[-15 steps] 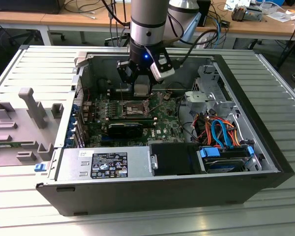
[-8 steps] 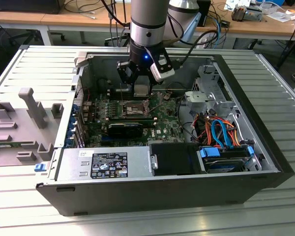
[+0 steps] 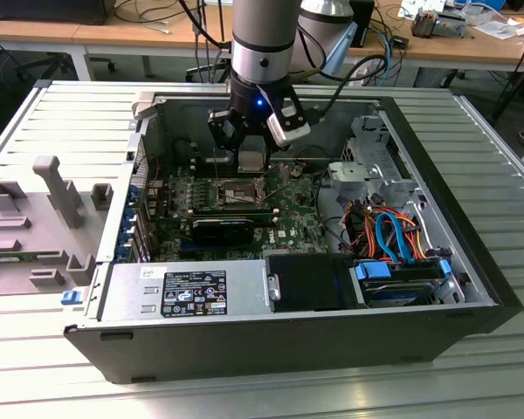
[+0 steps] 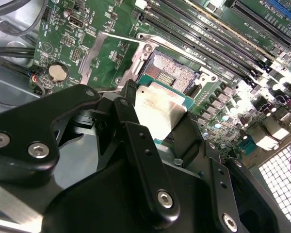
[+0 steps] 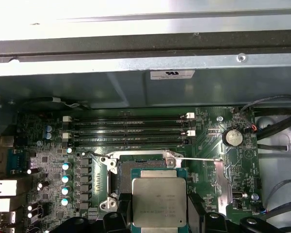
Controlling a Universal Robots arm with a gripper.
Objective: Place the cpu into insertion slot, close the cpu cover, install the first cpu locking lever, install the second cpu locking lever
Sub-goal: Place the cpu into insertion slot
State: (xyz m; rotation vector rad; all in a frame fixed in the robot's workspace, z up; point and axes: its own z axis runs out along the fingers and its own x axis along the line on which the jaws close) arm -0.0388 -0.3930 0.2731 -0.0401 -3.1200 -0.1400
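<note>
My gripper [image 3: 251, 162] is shut on the cpu [image 5: 159, 201], a flat square chip with a silver-grey top, and black fingers [image 4: 130, 104] press on two opposite edges. The chip hangs level, a little above the green motherboard [image 3: 293, 218] inside the open computer case. It partly overlaps the insertion slot [image 5: 120, 177], whose dark centre and silver rim show beside and beyond it. The slot [image 4: 173, 72] holds no chip. The cpu cover [image 4: 93, 54], a thin silver frame, is swung open beside the slot, with a thin wire lever [image 5: 199, 159] raised along it.
Long black memory slots [image 5: 128, 131] run just beyond the socket, and a coin battery [image 5: 233, 137] sits near the cover. A power supply [image 3: 183, 292] and a drive bay with coloured cables [image 3: 393, 236] line the case. A grey fixture [image 3: 44, 218] lies at the exterior view's left.
</note>
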